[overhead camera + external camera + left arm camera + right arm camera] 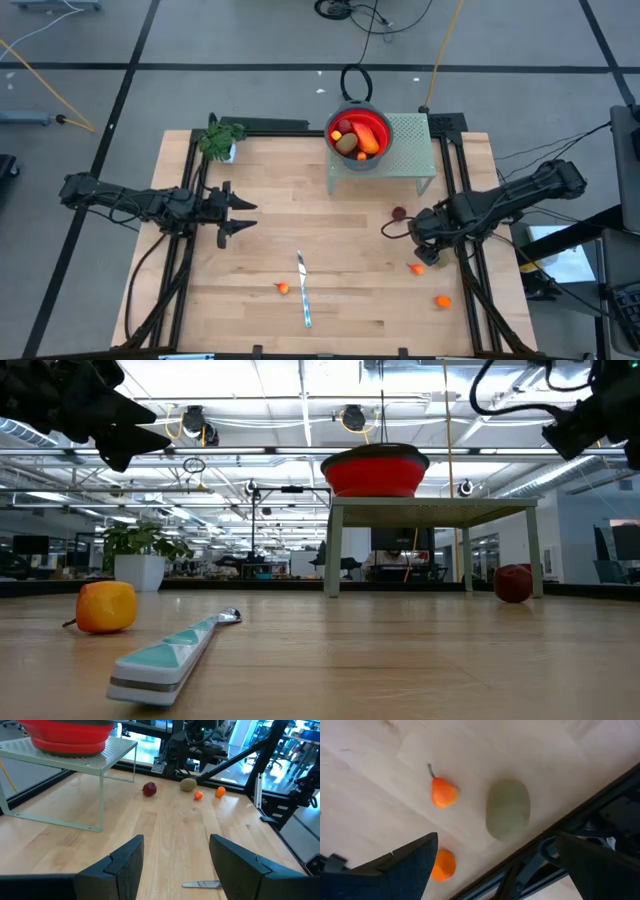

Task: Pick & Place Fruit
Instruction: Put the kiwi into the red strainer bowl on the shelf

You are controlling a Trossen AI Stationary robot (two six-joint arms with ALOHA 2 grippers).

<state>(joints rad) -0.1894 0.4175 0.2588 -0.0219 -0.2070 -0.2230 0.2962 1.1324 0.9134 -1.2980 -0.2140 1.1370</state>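
- The fruit is split between two places. Several pieces already lie in the red bowl [359, 138] on the pale green wire stand [415, 150] at the far side of the surface [300, 200].
- The rest lies loose: a dark red ball [399, 213] near the stand, an olive-brown kiwi-like oval [508, 809], two small orange pieces [417, 268] [442, 300] on the right side, and another orange piece [283, 289] near the silver knife [303, 288].
- Our right gripper [495, 862] hangs over the oval, jaws spread wide and holding nothing. In its wrist view an orange piece with a stem [443, 791] lies just beside the oval.
- Our left gripper [175, 865] waits over the left side, jaws parted and empty, well apart from any fruit.
- We judge the pieces to be light, hard toy fruit, smooth and apt to roll or squirt out of a pinch.
- We would take the oval across its short middle, jaws square to its long axis. The round pieces want a centred grip at their widest part.
- The surface is pale wooden planking, level and smooth, with a dark frame at its edges. A small potted plant [219, 138] stands at the far left corner.
- The room beyond is a large open workspace with ceiling lights, desks and cables on the floor.
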